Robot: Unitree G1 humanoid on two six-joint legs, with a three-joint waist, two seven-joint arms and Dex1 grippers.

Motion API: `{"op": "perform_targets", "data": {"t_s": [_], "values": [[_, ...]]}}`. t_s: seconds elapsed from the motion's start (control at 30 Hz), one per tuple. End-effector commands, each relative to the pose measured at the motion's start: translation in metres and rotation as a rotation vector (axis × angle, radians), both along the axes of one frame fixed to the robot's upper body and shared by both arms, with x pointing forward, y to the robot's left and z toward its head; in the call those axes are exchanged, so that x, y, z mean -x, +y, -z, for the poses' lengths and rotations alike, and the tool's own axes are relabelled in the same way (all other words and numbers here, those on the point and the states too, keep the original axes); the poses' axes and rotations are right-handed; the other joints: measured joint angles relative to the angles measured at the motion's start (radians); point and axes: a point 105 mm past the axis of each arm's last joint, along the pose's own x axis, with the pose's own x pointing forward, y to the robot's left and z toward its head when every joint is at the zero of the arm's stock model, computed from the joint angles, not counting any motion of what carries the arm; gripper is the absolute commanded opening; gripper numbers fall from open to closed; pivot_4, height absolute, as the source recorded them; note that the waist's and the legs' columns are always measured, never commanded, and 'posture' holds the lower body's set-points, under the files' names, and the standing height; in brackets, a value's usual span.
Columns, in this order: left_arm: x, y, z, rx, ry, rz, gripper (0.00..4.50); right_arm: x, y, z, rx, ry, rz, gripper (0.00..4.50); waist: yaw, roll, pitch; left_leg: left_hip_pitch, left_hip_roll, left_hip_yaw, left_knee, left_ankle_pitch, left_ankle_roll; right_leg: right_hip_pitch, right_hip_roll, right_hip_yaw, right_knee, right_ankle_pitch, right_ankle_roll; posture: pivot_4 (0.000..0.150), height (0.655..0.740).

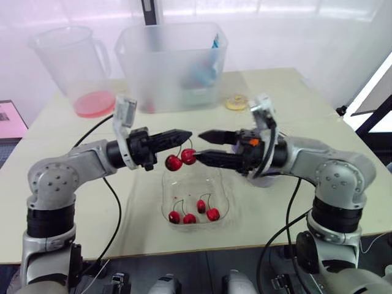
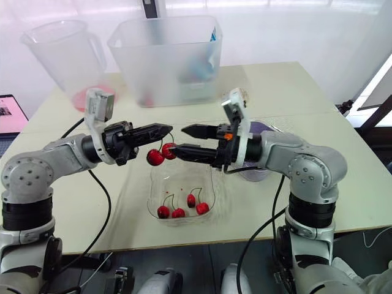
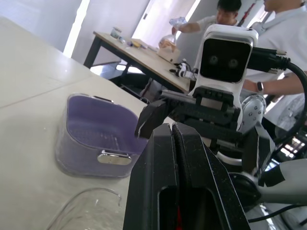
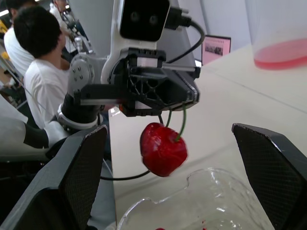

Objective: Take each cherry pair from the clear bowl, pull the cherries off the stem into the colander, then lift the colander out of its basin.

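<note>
Left eye view: left tool [image 1: 184, 135] clenched on cherry pair [image 1: 180, 160], right tool [image 1: 199, 146] released.

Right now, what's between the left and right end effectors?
A pair of red cherries on a green stem, hanging from the shut left end effector just ahead of the open right end effector; the left eye view shows it.
</note>
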Motion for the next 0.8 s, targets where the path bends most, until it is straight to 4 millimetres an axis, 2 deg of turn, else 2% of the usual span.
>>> {"op": "perform_targets", "data": {"t_s": [0.03,0.17,0.27,0.33,0.63,0.73,0.77,0.8], "values": [[0.006,-0.002,-0.01,0.018,-0.042,0.026,0.0,0.0,0.005,0.0,-0.011,0.002,0.002,4.45,0.001,0.0,0.0,0.0,0.0,0.0,0.0,0.0,0.0,0.0,0.0,0.0,0.0,0.0,0.0,0.15,0.74],[0.003,-0.002,-0.01,0.021,-0.041,0.014,0.0,0.002,0.009,0.005,-0.024,0.053,-0.015,4.45,0.003,0.0,0.0,0.0,0.0,0.0,0.0,0.0,0.0,0.0,0.0,0.0,0.0,0.0,0.0,0.15,0.74],[0.003,-0.002,-0.011,0.027,-0.042,0.01,0.0,0.002,0.009,0.009,-0.028,0.08,-0.014,3.61,0.003,0.0,0.0,0.0,0.0,0.0,0.0,0.0,0.0,0.0,0.0,0.0,0.0,0.0,0.0,0.15,0.74],[0.003,-0.002,-0.011,0.028,-0.042,0.008,0.0,0.002,0.009,0.011,-0.025,0.087,-0.016,2.64,0.002,0.0,0.0,0.0,0.0,0.0,0.0,0.0,0.0,0.0,0.0,0.0,0.0,0.0,0.0,0.15,0.74],[0.005,-0.003,-0.009,0.038,-0.035,0.004,0.0,0.001,0.009,0.012,-0.043,0.114,-0.012,2.64,0.002,0.0,0.0,0.0,0.0,0.0,0.0,0.0,0.0,0.0,0.0,0.0,0.0,0.0,0.0,0.15,0.74],[0.005,-0.004,-0.009,0.038,-0.037,0.001,0.0,0.0,0.009,0.011,-0.056,0.119,-0.014,1.78,0.002,0.0,0.0,0.0,0.0,0.0,0.0,0.0,0.0,0.0,0.0,0.0,0.0,0.0,0.0,0.15,0.74],[0.005,-0.003,-0.009,0.036,-0.04,-0.002,0.0,0.001,0.009,0.011,-0.059,0.117,-0.016,1.22,0.002,0.0,0.0,0.0,0.0,0.0,0.0,0.0,0.0,0.0,0.0,0.0,0.0,0.0,0.0,0.15,0.74],[0.004,-0.003,-0.009,0.031,-0.046,-0.009,0.0,0.001,0.009,0.01,-0.059,0.109,-0.017,0.86,0.002,0.0,0.0,0.0,0.0,0.0,0.0,0.0,0.0,0.0,0.0,0.0,0.0,0.0,0.0,0.15,0.74]]}}
